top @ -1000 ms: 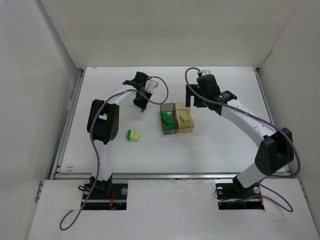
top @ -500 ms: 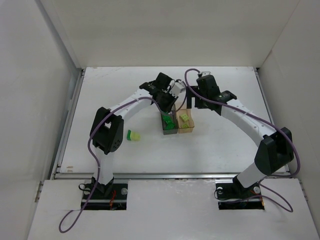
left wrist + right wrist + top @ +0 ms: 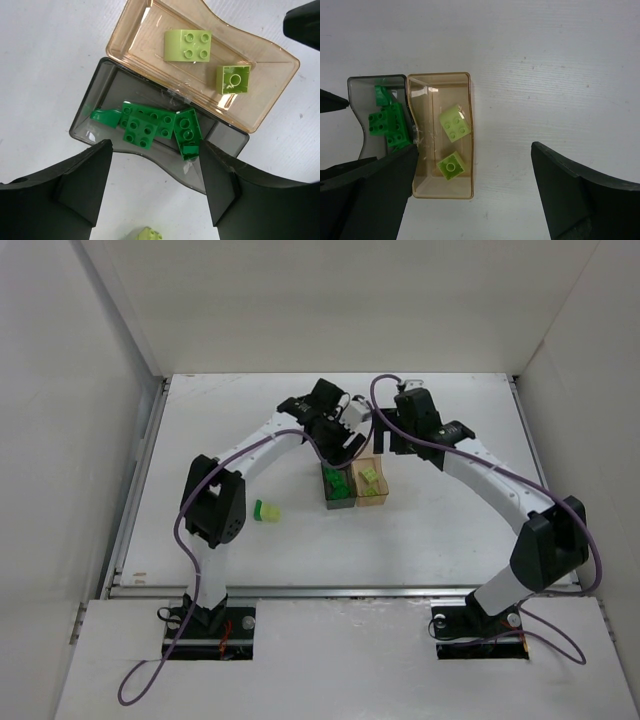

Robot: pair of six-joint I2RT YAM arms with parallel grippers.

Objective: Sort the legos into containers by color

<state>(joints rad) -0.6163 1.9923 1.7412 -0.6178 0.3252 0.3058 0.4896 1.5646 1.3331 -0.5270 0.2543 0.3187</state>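
Two pale legos [image 3: 187,45] lie in the amber container [image 3: 142,42], dark green legos [image 3: 145,127] in the grey container [image 3: 92,100], while left gripper [image 3: 155,167] and right gripper [image 3: 474,165] hover spread, empty.

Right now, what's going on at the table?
Both arms are at the two boxes. The left gripper hangs open and empty over the grey box, which holds the dark green bricks. The right gripper, also open and empty, hovers by the amber box, which holds two pale bricks. A loose pale brick, with a green piece against it, lies on the table, not yet sorted.
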